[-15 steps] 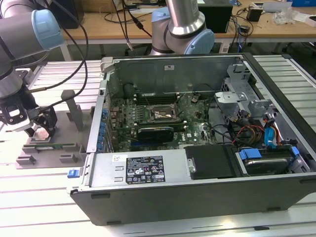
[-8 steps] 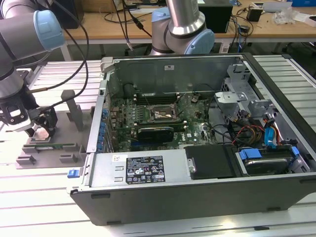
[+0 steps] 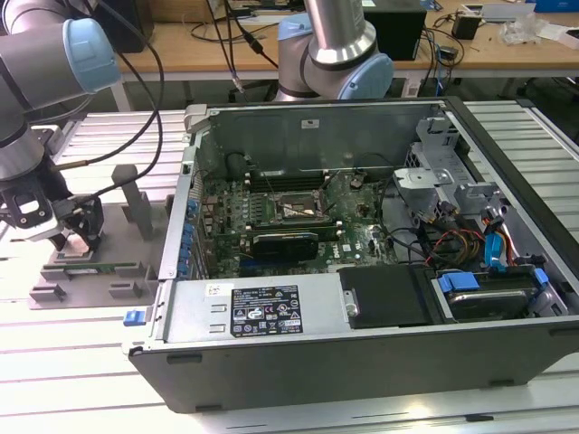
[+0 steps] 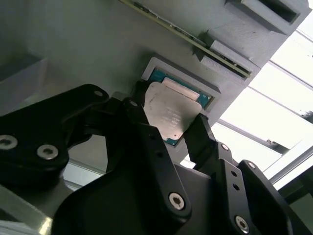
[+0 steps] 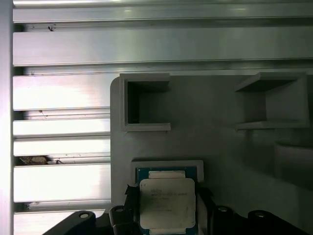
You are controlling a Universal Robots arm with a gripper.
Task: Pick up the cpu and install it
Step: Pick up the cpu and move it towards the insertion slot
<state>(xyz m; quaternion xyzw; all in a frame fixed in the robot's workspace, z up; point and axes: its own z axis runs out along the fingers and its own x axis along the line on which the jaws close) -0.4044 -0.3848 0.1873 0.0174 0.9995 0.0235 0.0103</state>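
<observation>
We see the tool (image 3: 80,237) down at the grey holder (image 3: 122,219) on the desk (image 3: 63,362), to the exterior view's left of the open computer case (image 3: 362,357). In both wrist views the cpu (image 4: 168,115) (image 5: 167,203) lies silver top up in its square pocket, with the tool's fingers (image 4: 139,115) open beside two opposite edges.

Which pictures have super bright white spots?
In the second wrist view the metal table glares nearly white beyond the gray tray; in the first wrist view its slats shine brightly near the cpu; in the exterior view the table also glares white at the left and front.
</observation>
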